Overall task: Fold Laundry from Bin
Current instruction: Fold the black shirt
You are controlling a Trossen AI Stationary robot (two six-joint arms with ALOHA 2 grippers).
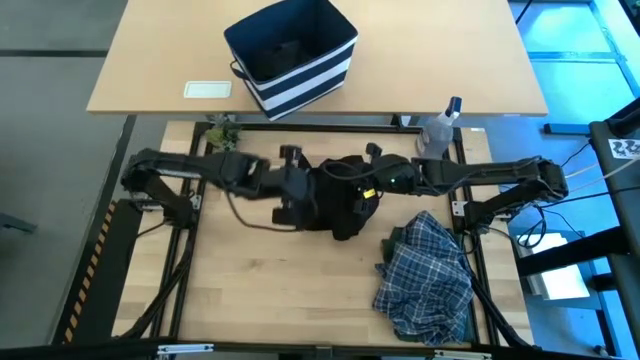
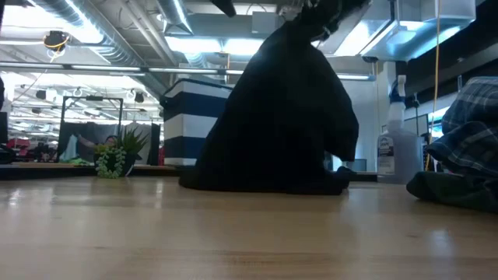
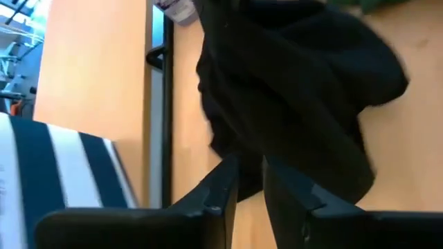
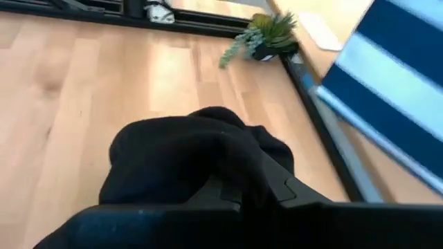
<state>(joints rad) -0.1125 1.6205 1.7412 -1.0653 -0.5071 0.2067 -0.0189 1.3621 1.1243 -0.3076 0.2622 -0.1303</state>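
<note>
Two grippers hold up the black garment point(image 1: 340, 195) over the table point(image 1: 270, 280); the right gripper point(image 4: 255, 188) is clamped on it; the left gripper point(image 3: 249, 181) looks nearly together on its edge, probably to spread it flat.

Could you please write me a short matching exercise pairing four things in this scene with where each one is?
Things:
1. black garment
2. plaid shirt
3. bin
4. spray bottle

Places:
A. on the far tan table
B. lifted between both arms
C. heaped on the table's right side
D. standing by the right arm

Pairs: 1-B, 2-C, 3-A, 4-D
</note>
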